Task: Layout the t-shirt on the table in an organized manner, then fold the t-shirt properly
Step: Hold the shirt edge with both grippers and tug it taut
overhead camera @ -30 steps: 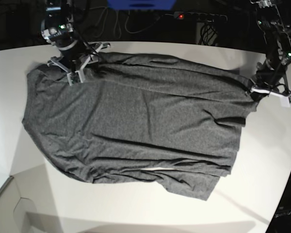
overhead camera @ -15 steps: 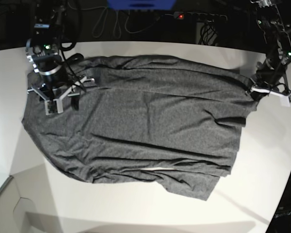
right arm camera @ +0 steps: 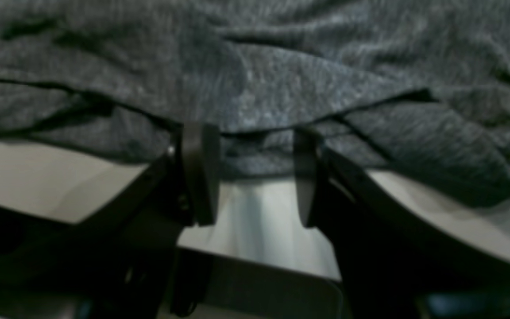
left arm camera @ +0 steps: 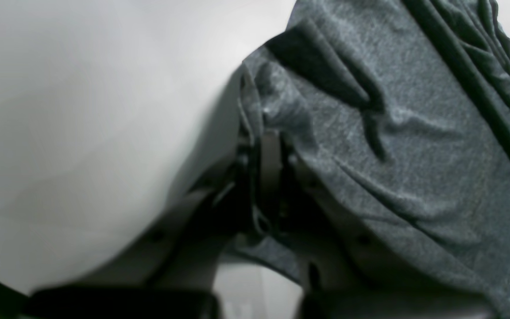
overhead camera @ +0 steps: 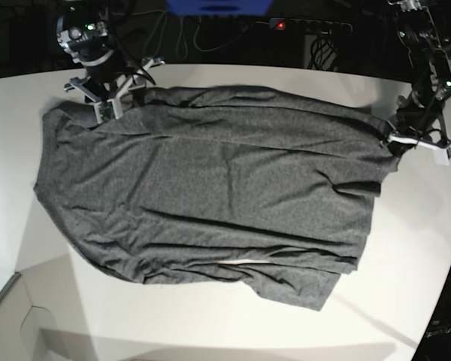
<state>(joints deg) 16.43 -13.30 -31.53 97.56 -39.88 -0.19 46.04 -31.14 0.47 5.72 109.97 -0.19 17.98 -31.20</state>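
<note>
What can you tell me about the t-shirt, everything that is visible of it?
The t-shirt is plain heathered dark grey knit, spread mostly flat on the white table, with long wrinkles and folded-over layers along its near edge. The left gripper is shut on one end of it. The right gripper stands open at the opposite far corner, its fingertips at the cloth's edge.

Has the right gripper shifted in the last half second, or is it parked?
Yes. The right gripper has moved from over the t-shirt toward the table's far edge, now at the shirt's far border, jaws open.
</note>
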